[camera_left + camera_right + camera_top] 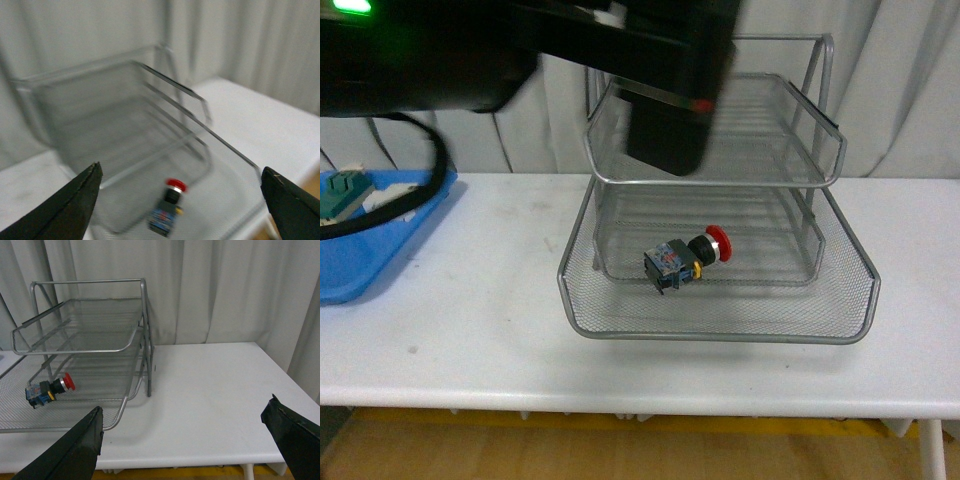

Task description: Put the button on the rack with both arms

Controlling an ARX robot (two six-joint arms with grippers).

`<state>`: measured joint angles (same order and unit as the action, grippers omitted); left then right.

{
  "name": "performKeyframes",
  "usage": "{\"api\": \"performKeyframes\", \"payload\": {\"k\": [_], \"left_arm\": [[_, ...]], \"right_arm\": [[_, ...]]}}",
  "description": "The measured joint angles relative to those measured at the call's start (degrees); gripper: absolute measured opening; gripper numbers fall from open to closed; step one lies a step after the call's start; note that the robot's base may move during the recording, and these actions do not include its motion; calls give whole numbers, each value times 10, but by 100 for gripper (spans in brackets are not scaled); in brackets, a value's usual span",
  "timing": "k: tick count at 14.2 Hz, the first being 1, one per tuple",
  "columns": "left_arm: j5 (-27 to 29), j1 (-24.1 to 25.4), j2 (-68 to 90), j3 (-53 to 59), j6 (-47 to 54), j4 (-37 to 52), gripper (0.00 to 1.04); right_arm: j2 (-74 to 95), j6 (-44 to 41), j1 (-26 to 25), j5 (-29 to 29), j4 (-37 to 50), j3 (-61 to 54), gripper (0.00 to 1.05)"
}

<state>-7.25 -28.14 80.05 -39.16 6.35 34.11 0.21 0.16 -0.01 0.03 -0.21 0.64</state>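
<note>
Silver wire mesh is showing in both my wrist views. The rack (720, 335) is standing on the white table (470, 330) with its lowest tier drawn out toward me. The button (688, 260) is lying on its side on that lowest tier, red cap pointing to my right, touching nothing but the mesh floor.

My left arm (660, 100) is reaching in high from the upper left of the front view, hanging over the top tier and well clear of the button. My left gripper (180, 172) is open with nothing between its dark fingertips (80, 200), looking down on the button from above. My right gripper (185, 410) is spread wide and is empty. It is hovering off the rack's right side and facing the curtain across bare table, well apart from the button.

My left arm is hiding the rack's upper left corner in the front view. The left wrist picture is blurring, so the mesh there is hard to read. A blue tray (370, 265) is lying at the table's left, cut off by the frame edge.
</note>
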Motion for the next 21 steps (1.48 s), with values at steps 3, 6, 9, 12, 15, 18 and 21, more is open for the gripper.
{"api": "performKeyframes", "payload": {"k": [3, 6, 9, 12, 15, 18, 21], "left_arm": [[299, 39, -43, 182, -50, 166, 60], [225, 129, -192, 288, -60, 144, 6], [168, 188, -312, 338, -62, 86, 2], [146, 210, -356, 365, -62, 84, 2], [92, 253, -413, 386, -61, 27, 2], [73, 283, -490, 386, -62, -35, 2], [73, 280, -545, 386, -62, -89, 2]], "right_arm": [[0, 0, 0, 0, 0, 0, 98], [0, 0, 0, 0, 0, 0, 98], [0, 0, 0, 0, 0, 0, 98], [0, 0, 0, 0, 0, 0, 98], [0, 0, 0, 0, 0, 0, 98], [0, 0, 0, 0, 0, 0, 98], [0, 0, 0, 0, 0, 0, 98]]}}
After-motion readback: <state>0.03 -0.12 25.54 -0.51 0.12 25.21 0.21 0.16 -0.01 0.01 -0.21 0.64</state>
